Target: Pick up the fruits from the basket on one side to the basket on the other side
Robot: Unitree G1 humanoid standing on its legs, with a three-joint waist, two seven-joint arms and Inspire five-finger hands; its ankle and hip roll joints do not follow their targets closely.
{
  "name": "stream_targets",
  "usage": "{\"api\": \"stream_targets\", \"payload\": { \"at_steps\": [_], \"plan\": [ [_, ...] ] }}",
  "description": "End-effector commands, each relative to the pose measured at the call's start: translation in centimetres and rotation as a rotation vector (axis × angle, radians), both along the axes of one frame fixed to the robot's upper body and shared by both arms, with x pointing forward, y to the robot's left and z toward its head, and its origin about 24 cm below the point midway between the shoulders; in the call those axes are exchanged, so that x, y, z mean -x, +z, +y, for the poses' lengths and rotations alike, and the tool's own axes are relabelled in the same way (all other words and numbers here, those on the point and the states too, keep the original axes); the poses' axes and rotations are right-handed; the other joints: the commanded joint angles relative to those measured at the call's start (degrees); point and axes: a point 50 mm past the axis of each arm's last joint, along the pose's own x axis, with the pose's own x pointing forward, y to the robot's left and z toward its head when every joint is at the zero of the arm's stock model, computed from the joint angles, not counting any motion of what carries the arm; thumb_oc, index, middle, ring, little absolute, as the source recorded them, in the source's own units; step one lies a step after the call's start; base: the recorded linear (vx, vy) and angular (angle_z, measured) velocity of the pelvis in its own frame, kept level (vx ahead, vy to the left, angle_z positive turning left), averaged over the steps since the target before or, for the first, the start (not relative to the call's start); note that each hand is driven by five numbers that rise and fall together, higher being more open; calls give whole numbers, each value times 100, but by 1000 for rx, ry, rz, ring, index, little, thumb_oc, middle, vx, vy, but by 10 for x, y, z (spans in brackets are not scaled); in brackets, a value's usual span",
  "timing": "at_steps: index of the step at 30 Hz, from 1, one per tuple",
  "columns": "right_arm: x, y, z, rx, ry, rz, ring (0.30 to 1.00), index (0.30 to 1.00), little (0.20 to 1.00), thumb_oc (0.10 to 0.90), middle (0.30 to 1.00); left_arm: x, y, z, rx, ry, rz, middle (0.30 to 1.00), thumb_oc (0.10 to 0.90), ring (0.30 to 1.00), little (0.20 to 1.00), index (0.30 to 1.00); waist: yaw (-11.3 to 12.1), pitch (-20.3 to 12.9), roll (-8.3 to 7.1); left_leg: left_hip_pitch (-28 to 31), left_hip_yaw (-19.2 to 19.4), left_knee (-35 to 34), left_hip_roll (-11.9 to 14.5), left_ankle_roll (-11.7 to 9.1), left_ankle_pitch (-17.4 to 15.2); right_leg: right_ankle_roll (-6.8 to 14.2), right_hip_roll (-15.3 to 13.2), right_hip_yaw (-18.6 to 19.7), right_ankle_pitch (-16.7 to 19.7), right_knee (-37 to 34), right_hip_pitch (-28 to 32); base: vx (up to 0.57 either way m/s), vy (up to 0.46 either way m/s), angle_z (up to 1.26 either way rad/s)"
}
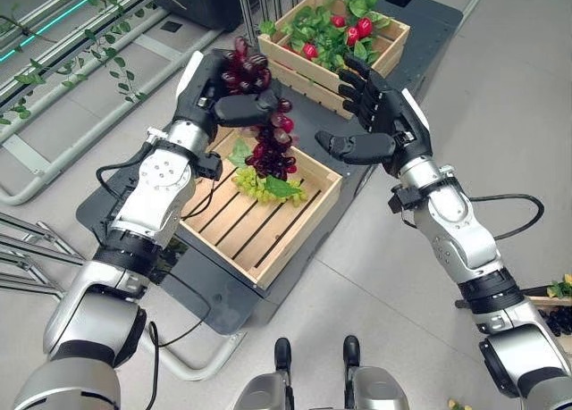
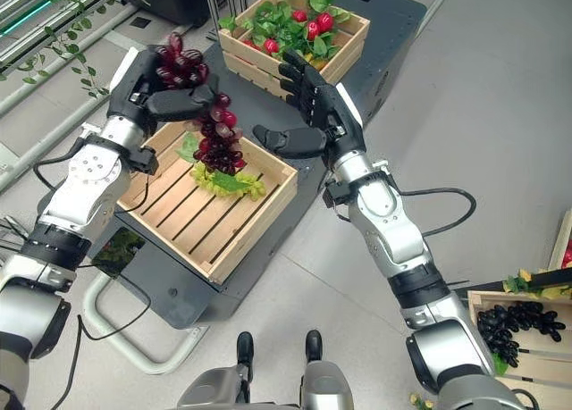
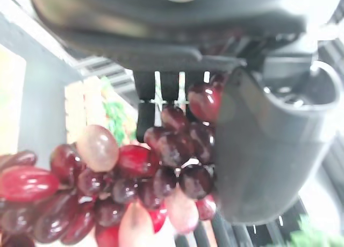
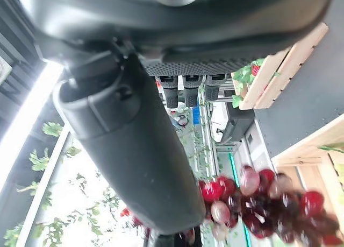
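Left hand [image 1: 210,88] raised above the near crate [image 1: 259,218], fingers [image 1: 246,106] and thumb curled round the top of a red grape bunch [image 1: 271,142]. Bunch hanging down from the grasp, its lower end just above or touching the green grapes [image 1: 259,187] lying with a leaf inside the near crate; contact not determinable. Left wrist view confirms red grapes [image 3: 161,150] pressed between thumb and fingers.

Right hand [image 1: 384,115] held in the air just beside the bunch, palm turned toward it, fingers [image 1: 357,84] straight and spread, thumb extended toward the grapes. Nothing held. No contact between right hand and bunch in the eye views. Right wrist view shows the red grapes [image 4: 258,198] past the thumb, apart from it.

Near crate: wooden, slatted floor, resting on a dark platform [image 1: 214,276]. Mostly bare apart from the green grapes and leaf at its far corner.

Far crate [image 1: 335,35]: wooden, on the same dark platform beyond the hands, holding green leaves and several red fruits [image 1: 357,30].

Third crate [image 2: 518,330] on the floor at the robot's right, well apart from the others, holding dark grapes [image 2: 509,325].

Trailing green vine [image 1: 98,62] along the rails at the robot's left.
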Motion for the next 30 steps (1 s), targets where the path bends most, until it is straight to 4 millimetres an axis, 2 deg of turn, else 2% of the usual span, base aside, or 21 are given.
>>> {"api": "stream_targets", "payload": {
  "at_steps": [1,3,8,14,22,30],
  "plan": [
    [4,-18,22,-77,158,111,900,900,900,800,900,-1,37,-28,-3,-112,-137,300,400,300,300,300,-2,-2042,1,-86,-72,3,-72,-191,-167,-121,-100,167,143,102,-62,2,-36,-1],
    [3,-27,33,-109,252,214,900,900,900,800,900,-1,41,-36,-20,-141,-136,300,400,300,300,300,-13,-2094,-13,-83,-27,3,-54,-195,-170,-121,-98,168,151,85,-56,14,-32,-5],
    [5,-48,45,-133,354,350,900,900,900,800,900,-3,48,-47,-36,-164,-144,300,400,300,300,300,-41,-2165,-30,-72,47,3,-23,-205,-181,-103,-114,174,159,68,-40,15,-24,-9],
    [10,-58,56,-168,434,422,900,900,900,800,900,-2,58,-55,-22,-177,-161,300,400,300,300,300,-86,-2196,-28,-72,105,3,1,-201,-207,-93,-114,204,147,71,-62,-3,-12,-3],
    [11,-57,63,-139,457,434,900,900,900,800,900,-1,61,-57,15,-219,-160,300,400,300,300,300,-119,-2218,-3,-34,145,3,35,-213,-235,-86,-117,268,142,50,-33,10,-3,-6],
    [8,-28,75,-324,429,289,900,900,900,800,900,-2,48,-65,-10,-308,-101,300,400,300,300,300,-81,-2240,22,8,148,3,54,-210,-252,-102,-110,277,143,35,2,9,-4,-4]
  ]
}}
